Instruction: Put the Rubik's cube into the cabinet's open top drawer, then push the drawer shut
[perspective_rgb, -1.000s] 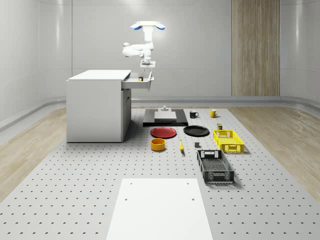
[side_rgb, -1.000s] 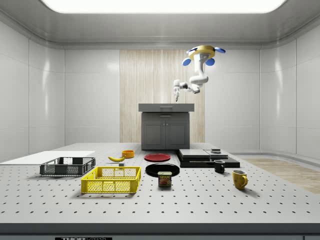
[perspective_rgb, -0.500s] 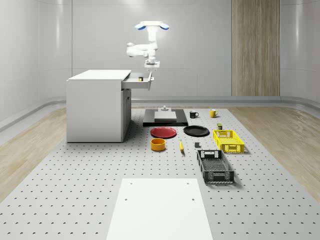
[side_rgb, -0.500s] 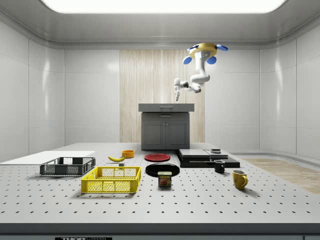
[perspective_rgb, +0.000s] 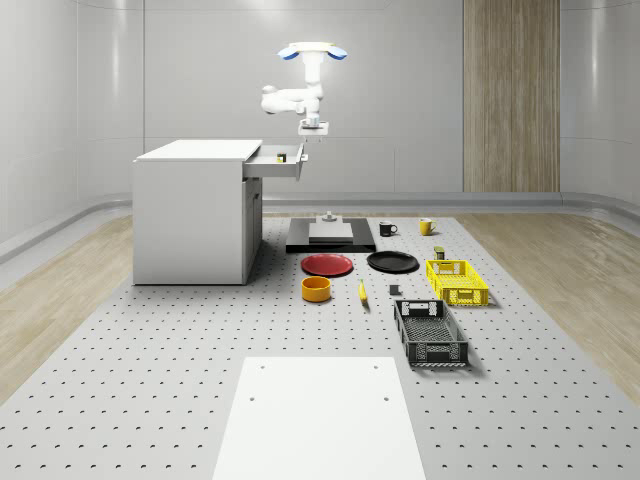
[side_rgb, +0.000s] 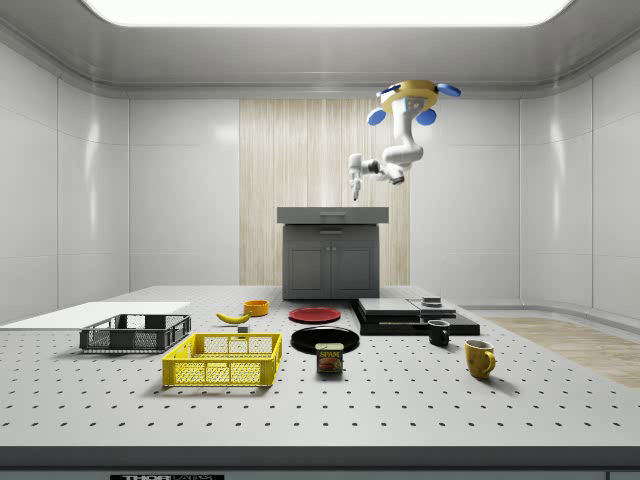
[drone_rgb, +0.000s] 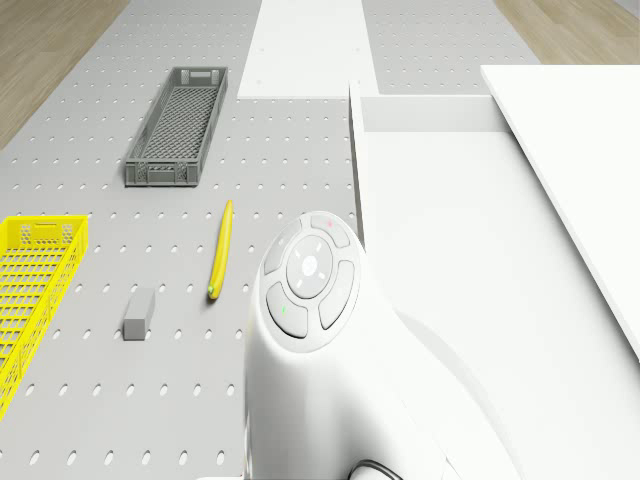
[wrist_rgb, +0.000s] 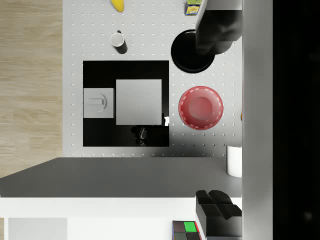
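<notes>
The Rubik's cube (perspective_rgb: 281, 156) lies inside the open top drawer (perspective_rgb: 288, 166) of the white cabinet (perspective_rgb: 195, 215). In the wrist view the cube (wrist_rgb: 186, 231) rests on the drawer's pale floor behind the grey drawer front (wrist_rgb: 110, 177). The drone (perspective_rgb: 313, 50) hovers high, just beyond the drawer's front. Its arm hangs down to the gripper (perspective_rgb: 313, 125), which is above and slightly past the drawer front. The gripper (wrist_rgb: 215, 121) is open, its dark fingers (wrist_rgb: 216, 30) wide apart with nothing between them. In the side view the gripper (side_rgb: 354, 188) hangs above the cabinet (side_rgb: 332, 262).
On the floor under the gripper lie a black slab with grey blocks (wrist_rgb: 125, 102), a red plate (wrist_rgb: 200, 108), a black plate (wrist_rgb: 186, 54) and a mug (wrist_rgb: 118, 40). Further out are a banana (drone_rgb: 220, 250), a grey crate (drone_rgb: 180, 125) and a yellow crate (drone_rgb: 30, 270).
The drone and arm have shifted toward the whole-scene view's right and risen a little; the gripper has gone from over the drawer to just past its front. The cube stays in the drawer.
</notes>
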